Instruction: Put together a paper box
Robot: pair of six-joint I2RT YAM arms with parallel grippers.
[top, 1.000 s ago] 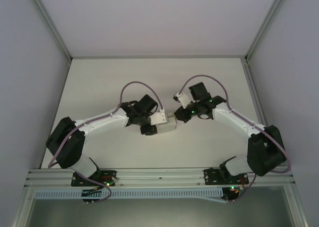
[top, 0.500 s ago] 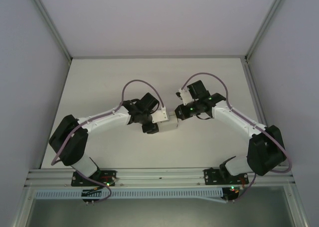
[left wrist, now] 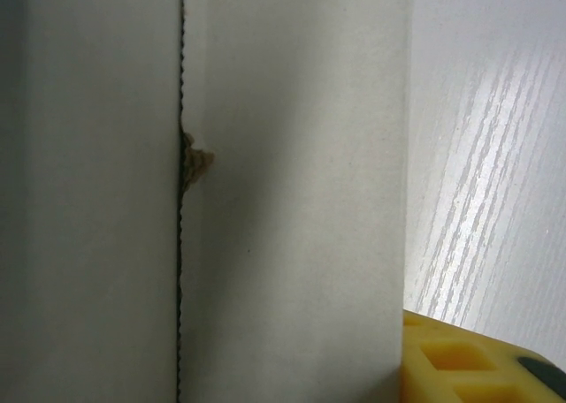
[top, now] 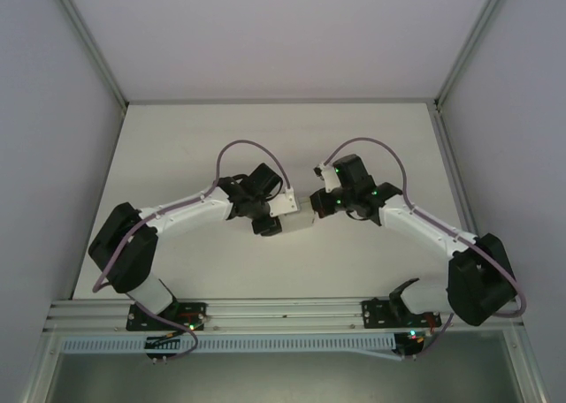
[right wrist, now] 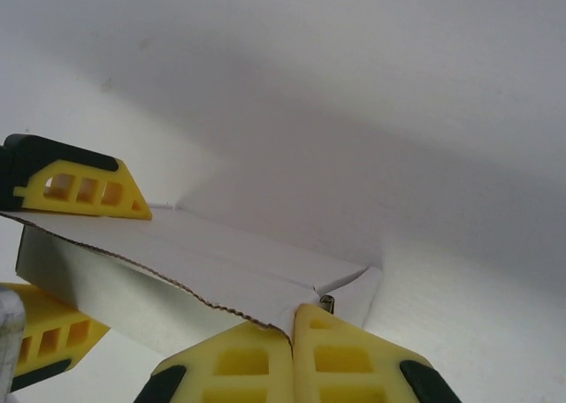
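Note:
The paper box is a small white card box held above the table's middle. My left gripper holds it between part-open fingers. In the right wrist view its yellow fingers sit above and below the box's left end. In the left wrist view the box wall, with a serrated seam, lies close against the lens beside one yellow finger. My right gripper is shut, pinching the corner of a flap with a serrated edge. From above, that gripper meets the box's right end.
The white table stretches out around both arms. Grey walls and metal frame posts enclose it on the left, right and back. The arm bases stand on the rail at the near edge.
My right arm has turned its gripper in place, and its jaws have closed the last bit onto the flap. The left gripper and box shifted only slightly.

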